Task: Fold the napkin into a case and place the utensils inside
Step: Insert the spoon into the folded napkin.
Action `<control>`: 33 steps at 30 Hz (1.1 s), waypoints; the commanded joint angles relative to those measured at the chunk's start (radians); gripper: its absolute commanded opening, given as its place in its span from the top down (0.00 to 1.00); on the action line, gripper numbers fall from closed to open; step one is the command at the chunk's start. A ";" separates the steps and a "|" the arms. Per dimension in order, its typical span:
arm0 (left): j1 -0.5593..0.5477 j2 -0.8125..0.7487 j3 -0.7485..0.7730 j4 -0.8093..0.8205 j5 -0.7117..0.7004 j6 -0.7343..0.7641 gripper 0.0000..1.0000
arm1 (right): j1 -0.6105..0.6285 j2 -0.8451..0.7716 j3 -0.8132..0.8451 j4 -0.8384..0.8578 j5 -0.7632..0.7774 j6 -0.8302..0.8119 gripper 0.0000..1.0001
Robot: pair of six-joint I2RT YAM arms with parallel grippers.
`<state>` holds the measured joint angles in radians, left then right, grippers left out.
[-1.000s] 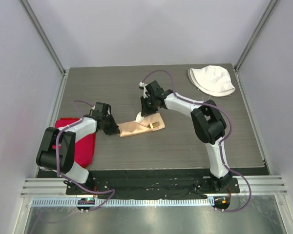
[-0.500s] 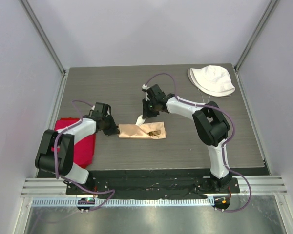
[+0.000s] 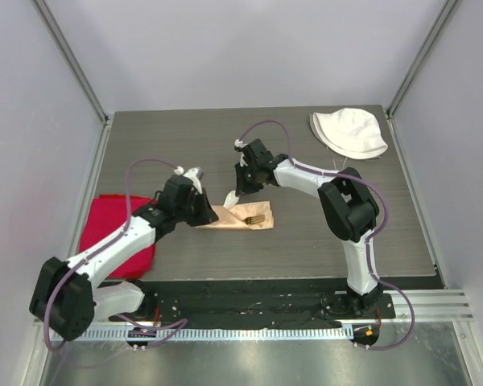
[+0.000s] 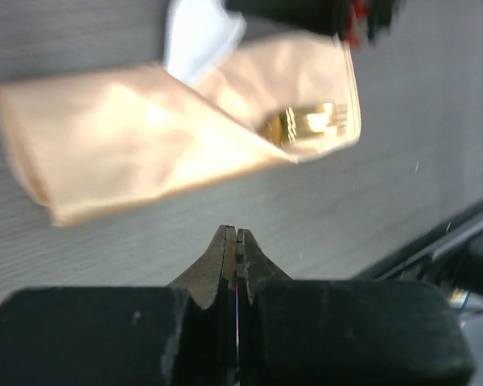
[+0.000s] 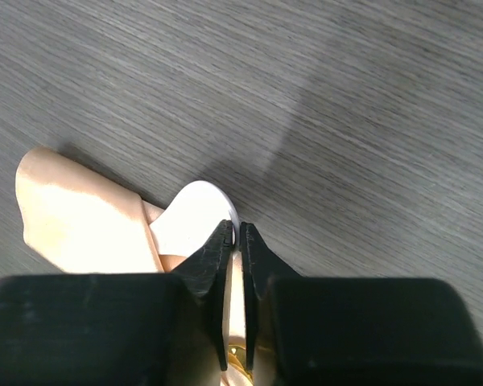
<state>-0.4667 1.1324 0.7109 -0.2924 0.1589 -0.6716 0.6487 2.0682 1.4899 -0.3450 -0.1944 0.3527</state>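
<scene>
Right end effector (image 5: 236,232) pinched nearly closed on the spoon (image 5: 191,219), bowl just ahead of its tips, case (image 5: 72,217) underneath and left. Best slide it in low beside the fork (image 4: 310,122). Left end effector (image 4: 237,239), closed tight and empty, hovers just short of the case.

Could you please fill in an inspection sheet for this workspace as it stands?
Surface: dark wood-grain table.
Job's things: peach napkin folded into a narrow case; gold fork showing at its right end; white spoon at its far edge.
Clutter: red cloth at left, partly under the left arm; white hat in the far right corner.
Grippers: left fingers shut on nothing, beside the napkin; right fingers shut on the spoon.
Cables: purple cables loop along both arms.
Surroundings: pale walls; metal rail at the near edge.
</scene>
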 commanded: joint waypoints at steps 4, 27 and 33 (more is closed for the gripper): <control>-0.184 0.142 0.051 0.024 0.028 0.090 0.99 | 0.000 -0.077 0.010 0.015 -0.030 0.002 0.97; -0.285 0.536 0.229 0.121 -0.194 -0.025 1.00 | -0.001 -0.143 -0.092 0.044 0.009 0.068 0.98; -0.282 0.569 0.268 0.088 -0.239 -0.032 1.00 | -0.001 -0.175 -0.129 0.046 0.027 0.077 0.98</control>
<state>-0.7490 1.6913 0.9333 -0.2047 -0.0093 -0.6903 0.6460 1.9743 1.3769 -0.3275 -0.1905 0.4149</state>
